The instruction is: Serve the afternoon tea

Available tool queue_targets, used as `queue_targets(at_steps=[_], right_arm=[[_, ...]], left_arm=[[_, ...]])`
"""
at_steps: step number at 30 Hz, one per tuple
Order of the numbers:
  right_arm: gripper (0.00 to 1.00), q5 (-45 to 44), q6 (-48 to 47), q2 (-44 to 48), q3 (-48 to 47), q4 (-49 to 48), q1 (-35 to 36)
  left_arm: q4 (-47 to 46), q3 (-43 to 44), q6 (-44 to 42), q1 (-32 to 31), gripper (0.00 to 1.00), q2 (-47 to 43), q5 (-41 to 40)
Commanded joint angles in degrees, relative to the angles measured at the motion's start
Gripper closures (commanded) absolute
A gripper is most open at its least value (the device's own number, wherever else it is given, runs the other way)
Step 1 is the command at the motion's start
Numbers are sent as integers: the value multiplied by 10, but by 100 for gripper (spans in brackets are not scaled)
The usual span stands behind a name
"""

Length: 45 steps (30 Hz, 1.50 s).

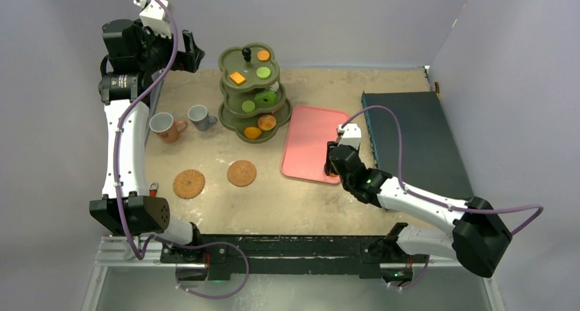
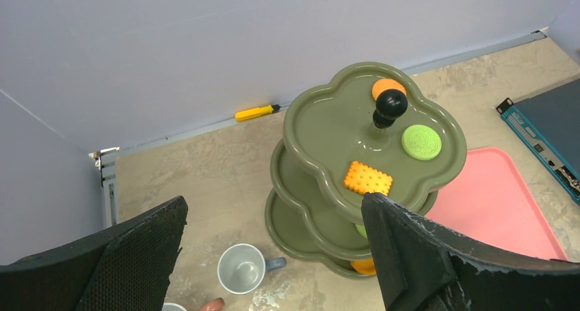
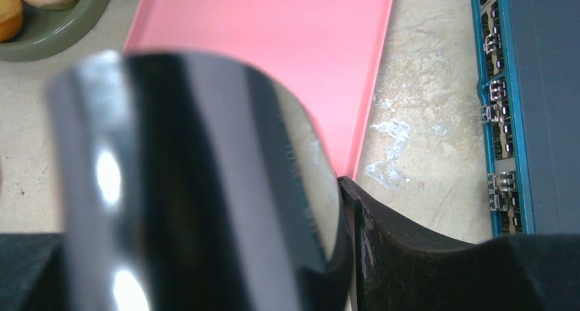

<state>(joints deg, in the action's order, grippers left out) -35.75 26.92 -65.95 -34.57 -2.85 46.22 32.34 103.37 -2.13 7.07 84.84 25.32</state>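
The right gripper (image 1: 334,167) is clamped on black tongs (image 3: 198,174), which fill its wrist view as a glossy blur, and it hangs low over the near right corner of a flat pink tray (image 1: 311,130). A dark blue box (image 1: 410,133) lies just right of the tray. The left gripper (image 2: 273,203) is raised at the far left of the table (image 1: 301,201), its jaws spread wide and holding nothing. Below and in front of it stands the olive three-tier stand (image 2: 328,126), just left of the tray, with orange and green pastries (image 1: 262,72) on all three tiers. A terracotta cup (image 1: 166,126) and a grey-blue cup (image 1: 200,117) stand side by side left of the stand. Two brown coasters (image 1: 189,183) lie bare nearer the arms, apart from the cups.
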Motion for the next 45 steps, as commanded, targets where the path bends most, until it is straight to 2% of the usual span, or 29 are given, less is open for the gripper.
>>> queue_targets(at_steps=[1,12,22,28,35,45], right_arm=[[47,-31,23,-12,-19,20,15],[48,-43,51,-15,-9,24,33],[64,-93,29,0,-27,17,57],[65,-97,-21,8,-79,-9,60],[64,-72,-113,-27,-193,-90,60],[63,46,-232,-223,-524,-134,60]], left_arm=[[-11,17,5,4,1,-11,5],[-6,24,2,5,1,-11,4],[-2,30,0,5,1,-10,2],[-1,33,1,5,1,-7,1],[1,34,1,5,1,-7,-2],[4,30,5,6,1,-7,-1]])
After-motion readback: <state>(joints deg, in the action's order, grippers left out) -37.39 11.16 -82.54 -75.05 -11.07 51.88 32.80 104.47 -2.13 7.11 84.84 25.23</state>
